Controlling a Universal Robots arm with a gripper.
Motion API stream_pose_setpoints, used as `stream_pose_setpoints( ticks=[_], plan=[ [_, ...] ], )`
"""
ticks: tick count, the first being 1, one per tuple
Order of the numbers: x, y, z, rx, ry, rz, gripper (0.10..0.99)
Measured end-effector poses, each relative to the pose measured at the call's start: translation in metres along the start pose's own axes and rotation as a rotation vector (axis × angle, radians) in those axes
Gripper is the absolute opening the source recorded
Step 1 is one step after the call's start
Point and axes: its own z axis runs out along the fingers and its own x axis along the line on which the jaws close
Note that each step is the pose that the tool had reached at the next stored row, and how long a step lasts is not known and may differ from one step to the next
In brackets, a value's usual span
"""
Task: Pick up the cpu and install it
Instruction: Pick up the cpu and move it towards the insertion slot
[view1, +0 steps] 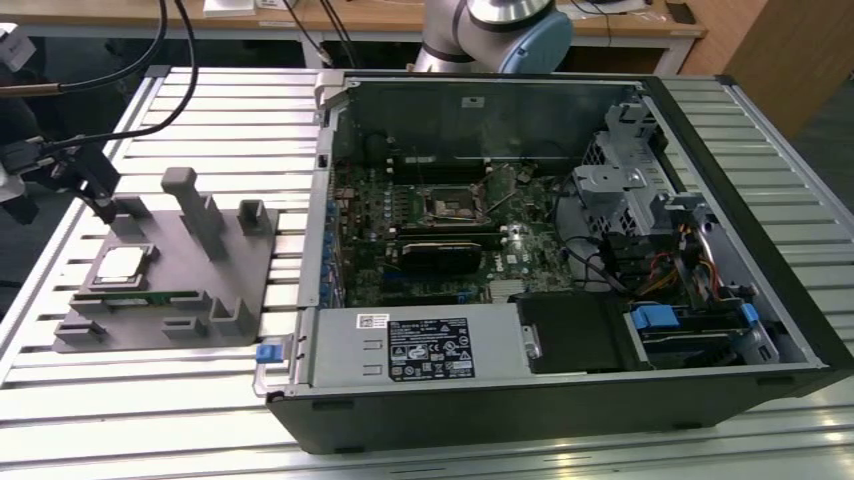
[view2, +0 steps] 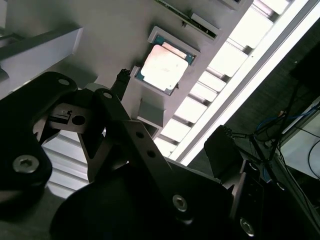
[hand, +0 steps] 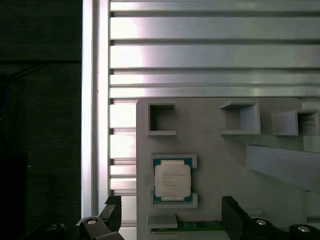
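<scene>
Slatted aluminium makes up the bench (view1: 160, 420), which carries an open computer case (view1: 747, 150) in the middle and right of the exterior view and a grey parts holder (view1: 200, 290) at the exterior view's left. The cpu (view1: 120, 265) lies flat in a shallow pocket of that holder, in the lower left of the frame and well apart from the black socket (view1: 451, 203) on the green motherboard (view1: 400, 230) inside the case.

In the first wrist view the claw (hand: 172, 212) hangs above the holder, spread wide and holding nothing. Its two fingers are well above the cpu (hand: 172, 181) and do not touch it. A green memory stick (hand: 195, 226) lies in a slot just beside the pocket.

The chip looks light, thin and rigid, so its weight should be no trouble. Its polished metal top is probably slippery, and its underside and corners are likely fragile. The pocket's raised lips close two opposite sides and leave the other two edges bare. Those bare edges seem the sensible place to pinch, gently and squarely, keeping the chip level so it lifts out without catching.
</scene>
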Motion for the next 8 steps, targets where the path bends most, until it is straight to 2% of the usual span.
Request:
stream_pose_setpoints(
  ticks=[8],
  plan=[
    [0.0, -0.0001, 0.0017, 0.0, 0.0, 0.0, 0.878]
  ],
)
